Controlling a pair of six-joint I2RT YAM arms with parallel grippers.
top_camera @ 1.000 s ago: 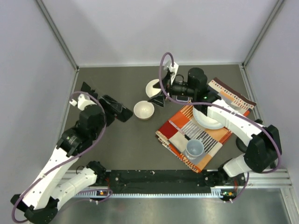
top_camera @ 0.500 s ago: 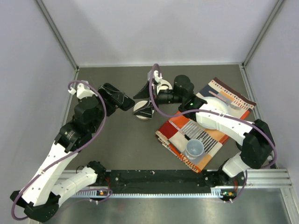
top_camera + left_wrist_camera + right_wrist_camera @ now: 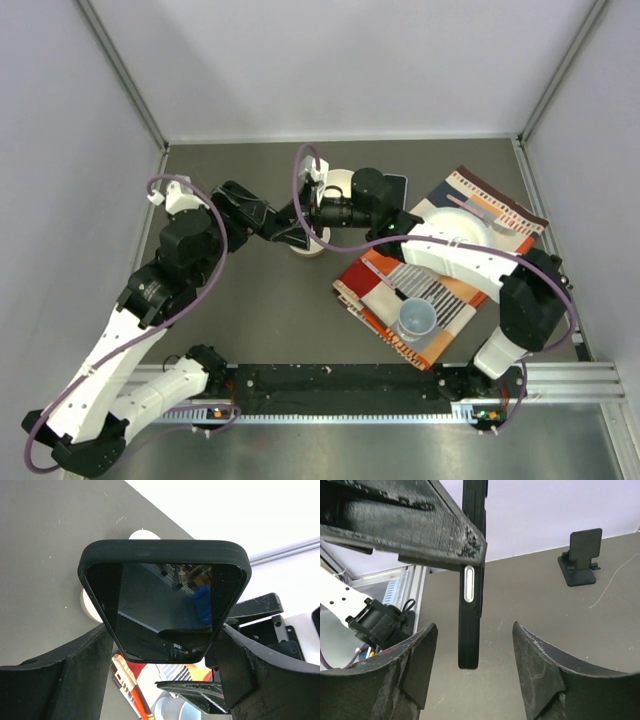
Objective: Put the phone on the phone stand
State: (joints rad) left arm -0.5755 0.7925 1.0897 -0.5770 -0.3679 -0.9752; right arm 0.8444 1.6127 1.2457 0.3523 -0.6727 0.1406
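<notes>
Clamping the cased side edges suits the phone [image 3: 162, 600], stiff and likely fragile: the left end effector [image 3: 162, 635] grips there, while the right end effector [image 3: 472, 630] stands spread apart around it.

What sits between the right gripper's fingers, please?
The phone, edge-on and held by the left gripper, hangs between them untouched; the right wrist view shows it.

The left arm reaches forward and inward, the left gripper [image 3: 262, 218] clamped on the phone [image 3: 160, 610] by its side edges. The right arm stretches leftward toward it, the right gripper [image 3: 472, 630] spread wide
</notes>
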